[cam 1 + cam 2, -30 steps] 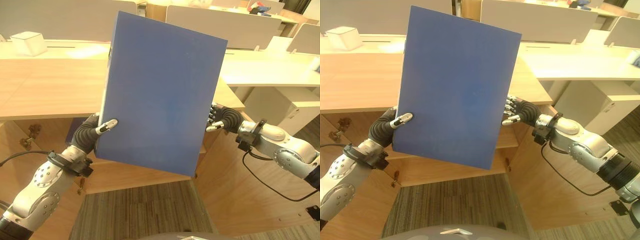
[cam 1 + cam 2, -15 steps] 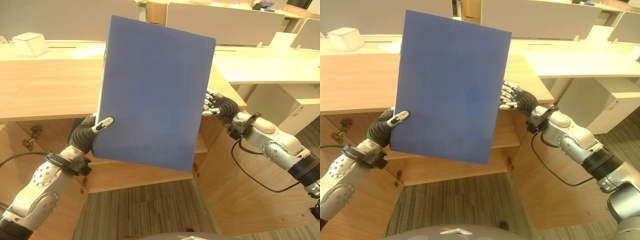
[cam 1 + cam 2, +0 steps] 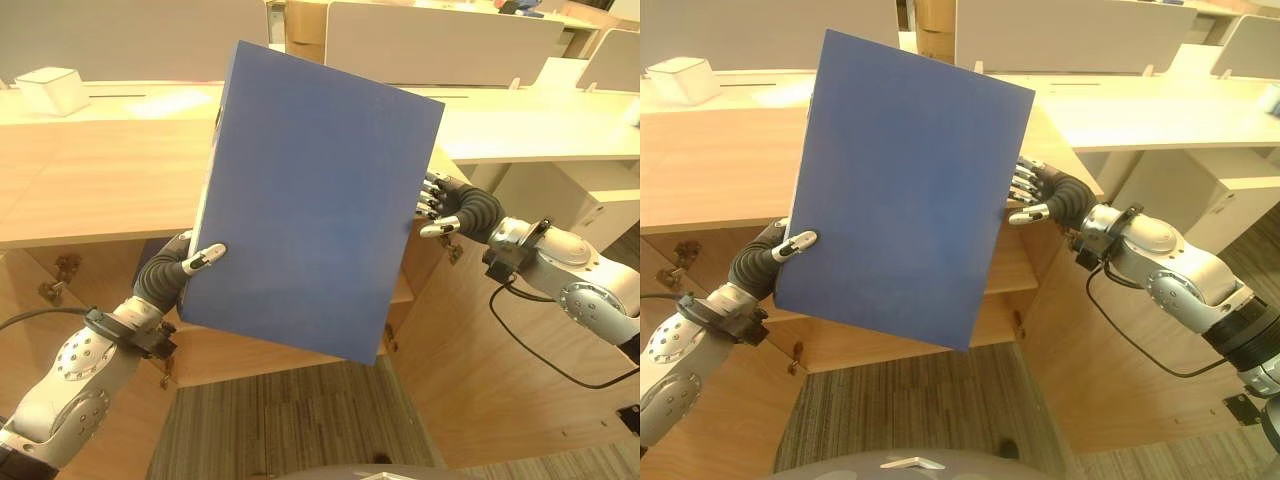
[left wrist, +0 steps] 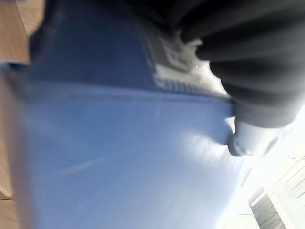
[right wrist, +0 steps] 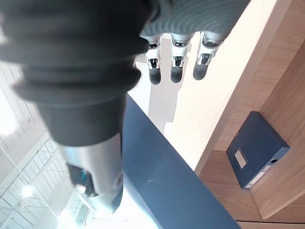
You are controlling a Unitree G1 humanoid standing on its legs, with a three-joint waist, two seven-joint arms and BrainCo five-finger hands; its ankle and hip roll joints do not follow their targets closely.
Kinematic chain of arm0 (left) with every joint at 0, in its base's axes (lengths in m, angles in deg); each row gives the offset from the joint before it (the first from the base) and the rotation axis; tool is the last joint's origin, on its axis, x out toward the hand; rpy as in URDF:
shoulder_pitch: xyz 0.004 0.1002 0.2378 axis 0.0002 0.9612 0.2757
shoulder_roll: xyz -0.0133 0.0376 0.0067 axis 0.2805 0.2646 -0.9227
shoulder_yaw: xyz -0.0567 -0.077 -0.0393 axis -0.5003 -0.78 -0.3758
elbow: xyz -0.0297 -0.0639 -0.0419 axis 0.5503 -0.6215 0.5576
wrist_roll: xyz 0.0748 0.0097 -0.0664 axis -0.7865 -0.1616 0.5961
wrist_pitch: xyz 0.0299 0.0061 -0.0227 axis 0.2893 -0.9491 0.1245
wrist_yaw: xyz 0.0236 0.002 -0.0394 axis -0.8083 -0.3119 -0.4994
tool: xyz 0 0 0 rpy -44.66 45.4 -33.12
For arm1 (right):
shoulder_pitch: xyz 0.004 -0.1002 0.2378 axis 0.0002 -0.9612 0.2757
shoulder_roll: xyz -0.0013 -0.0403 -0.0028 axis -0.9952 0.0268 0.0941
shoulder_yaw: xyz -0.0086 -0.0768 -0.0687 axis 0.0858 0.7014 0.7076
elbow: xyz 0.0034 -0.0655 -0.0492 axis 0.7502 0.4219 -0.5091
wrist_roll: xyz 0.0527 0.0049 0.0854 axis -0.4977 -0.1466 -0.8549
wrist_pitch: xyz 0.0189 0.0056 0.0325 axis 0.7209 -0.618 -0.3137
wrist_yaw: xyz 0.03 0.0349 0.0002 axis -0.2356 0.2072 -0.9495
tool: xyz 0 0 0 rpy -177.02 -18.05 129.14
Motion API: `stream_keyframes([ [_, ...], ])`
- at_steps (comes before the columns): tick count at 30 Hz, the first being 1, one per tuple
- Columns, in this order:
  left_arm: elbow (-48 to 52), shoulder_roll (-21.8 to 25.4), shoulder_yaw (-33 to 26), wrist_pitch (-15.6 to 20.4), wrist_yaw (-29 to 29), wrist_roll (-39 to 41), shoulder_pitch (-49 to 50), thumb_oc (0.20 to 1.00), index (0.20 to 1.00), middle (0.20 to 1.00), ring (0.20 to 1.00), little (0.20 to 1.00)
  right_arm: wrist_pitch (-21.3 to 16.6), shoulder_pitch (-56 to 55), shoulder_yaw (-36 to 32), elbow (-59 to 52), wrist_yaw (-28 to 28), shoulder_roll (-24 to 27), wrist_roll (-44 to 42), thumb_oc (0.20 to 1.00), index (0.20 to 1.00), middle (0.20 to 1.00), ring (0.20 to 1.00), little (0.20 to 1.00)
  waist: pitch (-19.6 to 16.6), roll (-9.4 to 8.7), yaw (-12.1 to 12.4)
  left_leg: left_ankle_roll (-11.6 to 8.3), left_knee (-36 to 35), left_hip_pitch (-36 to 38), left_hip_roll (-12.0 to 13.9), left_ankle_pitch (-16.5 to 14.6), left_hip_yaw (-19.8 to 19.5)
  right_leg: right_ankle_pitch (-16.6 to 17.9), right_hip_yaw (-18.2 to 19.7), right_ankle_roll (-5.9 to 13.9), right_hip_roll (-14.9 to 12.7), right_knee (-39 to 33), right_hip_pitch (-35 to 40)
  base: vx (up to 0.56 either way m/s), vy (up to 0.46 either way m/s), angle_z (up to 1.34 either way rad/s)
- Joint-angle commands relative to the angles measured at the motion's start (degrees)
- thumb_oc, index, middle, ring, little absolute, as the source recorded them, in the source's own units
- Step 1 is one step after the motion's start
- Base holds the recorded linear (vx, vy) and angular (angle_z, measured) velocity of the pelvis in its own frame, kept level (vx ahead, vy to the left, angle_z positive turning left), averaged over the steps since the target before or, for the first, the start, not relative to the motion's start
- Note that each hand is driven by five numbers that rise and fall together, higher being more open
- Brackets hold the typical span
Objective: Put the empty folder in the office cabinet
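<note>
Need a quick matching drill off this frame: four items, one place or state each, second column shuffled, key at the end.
Column 1:
1. blue folder
2. left hand
3. right hand
4. white box

Column 2:
A. far back on the desk, to the robot's left
B. held up tilted in front of the wooden cabinet
C. fingers straight, at the folder's right edge
D. thumb over the folder's lower left corner, gripping it

Pairs: 1-B, 2-D, 3-C, 4-A

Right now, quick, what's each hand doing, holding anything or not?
Left hand: shut on the blue folder, thumb over its front edge.
Right hand: open, fingers straight at the folder's other edge.
</note>
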Motion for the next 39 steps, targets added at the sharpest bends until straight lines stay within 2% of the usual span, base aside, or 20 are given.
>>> stream_keyframes([
  [1, 2.64, 4.32, -2.61, 4.68, 0.47, 0.04, -2.81, 0.200, 0.200, 0.200, 0.200, 0.200, -2.94, 1.46, 0.64, -2.65, 1.00, 3.03, -2.36, 1.000, 1.000, 1.000, 1.000, 1.000, -2.22, 0.02, 0.46, -1.83, -0.43, -0.38, 2.04, -2.51, -2.46, 0.98, -1.25, 4.05, -3.64, 0.16, 0.84, 0.00, 0.000, 0.00],
  [6, 3.10, 4.55, -2.46, 5.12, -0.29, -0.35, -3.30, 0.200, 0.200, 0.200, 0.200, 0.200, -2.65, 1.98, 2.10, -5.00, 0.80, 3.01, -3.51, 1.000, 1.000, 1.000, 1.000, 1.000, -2.24, 0.08, 0.53, -1.85, -0.43, -0.38, 2.07, -2.51, -2.57, 0.90, -1.32, 4.07, -3.73, 0.19, 0.95, 0.00, 0.000, 0.00],
  [9, 3.00, 3.74, -2.19, 5.21, -1.49, -0.67, -4.59, 0.200, 0.200, 0.200, 0.200, 0.200, -2.42, 4.65, 3.95, -3.67, -1.32, -1.82, -3.39, 1.000, 1.000, 1.000, 1.000, 1.000, -2.20, 0.07, 0.80, -1.80, -0.43, -0.39, 2.12, -2.59, -2.58, 0.83, -1.19, 3.94, -3.70, 0.20, 0.89, 0.00, 0.000, 0.00],
  [11, 2.99, 3.72, -2.26, 5.21, -1.51, -0.69, -4.55, 0.200, 0.200, 0.200, 0.200, 0.200, -2.43, 4.84, 4.10, -3.58, -1.33, -1.88, -3.40, 1.000, 1.000, 1.000, 1.000, 1.000, -2.18, 0.08, 0.74, -1.80, -0.43, -0.38, 2.12, -2.59, -2.57, 0.82, -1.18, 3.94, -3.70, 0.21, 0.89, 0.00, 0.000, 0.00],
  [13, 2.34, 2.10, -1.31, 5.03, -3.24, -2.57, -6.01, 0.200, 0.200, 0.200, 0.200, 0.200, -1.99, 8.51, 5.57, 0.26, -4.26, -10.22, -1.66, 1.000, 1.000, 1.000, 1.000, 1.000, -2.05, 0.22, 1.27, -1.65, -0.43, -0.38, 2.20, -2.65, -2.54, 0.75, -1.15, 3.64, -3.62, 0.28, 0.95, 0.00, 0.000, 0.00],
  [14, 2.35, 2.11, -1.37, 5.02, -3.27, -2.60, -5.97, 0.200, 0.200, 0.200, 0.200, 0.200, -2.00, 8.61, 5.64, 0.35, -4.25, -10.31, -1.63, 1.000, 1.000, 1.000, 1.000, 1.000, -2.03, 0.20, 1.23, -1.65, -0.43, -0.36, 2.20, -2.65, -2.53, 0.75, -1.14, 3.64, -3.62, 0.28, 0.96, 0.00, 0.000, 0.00],
  [19, 1.95, -0.88, -1.26, 4.48, -5.03, -5.74, -5.95, 0.200, 0.200, 0.200, 0.200, 0.200, -2.28, 9.65, 3.72, 6.44, -7.69, -19.96, 3.22, 1.000, 1.000, 1.000, 1.000, 1.000, -1.83, 0.56, 1.98, -1.43, -0.43, -0.26, 2.26, -2.85, -2.70, 0.57, -1.19, 3.34, -3.55, 0.30, 1.11, 0.00, -0.002, 0.01],
  [20, 2.11, -1.33, -1.39, 4.36, -5.10, -6.26, -5.84, 0.200, 0.200, 0.200, 0.200, 0.200, -2.16, 9.68, 3.39, 7.46, -7.79, -21.53, 3.52, 0.796, 0.796, 0.796, 0.796, 0.796, -1.78, 0.58, 2.03, -1.39, -0.43, -0.25, 2.24, -2.87, -2.75, 0.58, -1.13, 3.29, -3.52, 0.32, 1.14, 0.00, 0.000, 0.00],
  [24, 2.13, -1.32, -1.41, 4.35, -5.10, -6.26, -5.82, 0.200, 0.200, 0.200, 0.200, 0.200, -2.16, 9.69, 3.40, 7.47, -7.78, -21.54, 3.52, 0.796, 0.796, 0.796, 0.796, 0.796, -1.78, 0.58, 2.01, -1.39, -0.43, -0.25, 2.24, -2.87, -2.75, 0.58, -1.14, 3.29, -3.53, 0.32, 1.14, 0.00, 0.000, 0.00],
  [25, 1.81, -2.61, -1.04, 3.85, -5.21, -8.09, -5.60, 0.200, 0.200, 0.200, 0.200, 0.200, -2.64, 8.91, 1.04, 10.14, -9.11, -25.25, 7.06, 0.200, 0.200, 0.200, 0.200, 0.200, -1.57, 0.99, 2.16, -1.18, -0.43, -0.31, 2.20, -2.96, -2.95, 0.56, -1.08, 3.12, -3.47, 0.31, 1.10, 0.00, 0.000, 0.00],
  [26, 0.34, -5.16, -1.13, 3.30, -5.51, -9.71, -4.95, 0.200, 0.200, 0.200, 0.200, 0.200, -4.31, 6.91, -2.79, 13.66, -10.86, -29.48, 15.49, 0.200, 0.200, 0.200, 0.200, 0.200, -1.28, 1.41, 2.13, -0.94, -0.43, -0.29, 2.06, -3.16, -3.09, 0.46, -0.85, 2.97, -3.45, 0.26, 1.20, 0.00, 0.000, 0.00],
  [28, -0.27, -5.94, -1.15, 3.06, -5.57, -10.24, -4.75, 0.200, 0.200, 0.200, 0.200, 0.200, -4.66, 5.64, -3.90, 13.49, -11.15, -30.57, 18.06, 0.200, 0.200, 0.200, 0.200, 0.200, -1.21, 1.56, 2.03, -0.86, -0.43, -0.26, 2.04, -3.21, -3.09, 0.40, -0.83, 2.94, -3.47, 0.26, 1.21, 0.00, 0.001, -0.02],
  [30, -2.04, -8.96, -1.04, 2.75, -5.98, -10.80, -4.30, 0.200, 0.200, 0.200, 0.200, 0.200, -5.74, 2.08, -6.09, 13.02, -11.33, -32.52, 23.51, 0.200, 0.200, 0.200, 0.200, 0.200, -0.99, 1.78, 1.81, -0.72, -0.43, -0.30, 1.96, -3.32, -3.18, 0.38, -0.74, 2.87, -3.49, 0.28, 1.11, 0.00, -0.001, -0.02],
  [31, -4.20, -12.32, -1.71, 2.58, -6.17, -12.24, -3.35, 0.564, 0.564, 0.564, 0.564, 0.564, -6.49, -3.29, -8.47, 10.36, -11.32, -33.19, 31.46, 0.200, 0.200, 0.200, 0.200, 0.200, -0.64, 2.09, 1.69, -0.51, -0.43, -0.31, 1.89, -3.46, -3.36, 0.18, -0.69, 2.83, -3.52, 0.32, 1.06, 0.00, 0.000, 0.00],
  [33, -6.96, -15.71, -2.14, 3.32, -7.20, -14.66, -2.87, 1.000, 1.000, 1.000, 1.000, 1.000, -7.82, -8.57, -10.74, 8.30, -11.19, -33.56, 37.30, 0.200, 0.200, 0.200, 0.200, 0.200, -0.09, 2.32, 1.53, -0.38, -0.43, -0.46, 1.82, -3.50, -3.53, 0.00, -0.75, 2.84, -3.63, 0.34, 0.93, 0.00, -0.013, 0.04],
  [34, -8.35, -17.67, -2.29, 3.60, -7.57, -15.69, -2.33, 1.000, 1.000, 1.000, 1.000, 1.000, -8.41, -11.63, -11.80, 6.26, -10.91, -33.14, 41.04, 0.200, 0.200, 0.200, 0.200, 0.200, 0.20, 2.40, 1.41, -0.34, -0.43, -0.61, 1.77, -3.54, -3.71, -0.13, -0.80, 2.84, -3.67, 0.32, 0.81, -0.01, -0.010, 0.04],
  [35, -8.35, -17.67, -2.29, 3.60, -7.57, -15.69, -2.33, 1.000, 1.000, 1.000, 1.000, 1.000, -8.41, -11.63, -11.80, 6.26, -10.91, -33.14, 41.04, 0.200, 0.200, 0.200, 0.200, 0.200, 0.20, 2.40, 1.41, -0.34, -0.43, -0.61, 1.77, -3.54, -3.71, -0.13, -0.80, 2.84, -3.67, 0.32, 0.81, -0.03, -0.025, 0.07],
  [36, -10.83, -21.42, -2.41, 5.41, -9.05, -18.86, -1.26, 1.000, 1.000, 1.000, 1.000, 1.000, -10.71, -18.37, -13.73, 3.34, -11.37, -33.25, 46.07, 0.200, 0.200, 0.200, 0.200, 0.200, 0.90, 2.53, 1.24, -0.24, -0.43, -1.00, 1.64, -3.58, -4.09, -0.30, -0.98, 2.87, -3.78, 0.33, 0.51, -0.02, -0.022, 0.06],
  [39, -12.74, -23.46, -2.11, 6.50, -9.89, -21.46, 0.49, 1.000, 1.000, 1.000, 1.000, 1.000, -12.04, -23.95, -14.20, 0.70, -11.35, -32.63, 50.78, 0.200, 0.200, 0.200, 0.200, 0.200, 1.54, 2.83, 1.04, -0.21, -0.43, -1.37, 1.55, -3.46, -4.28, -0.43, -1.13, 2.91, -3.91, 0.33, 0.17, -0.03, -0.018, 0.06],
])
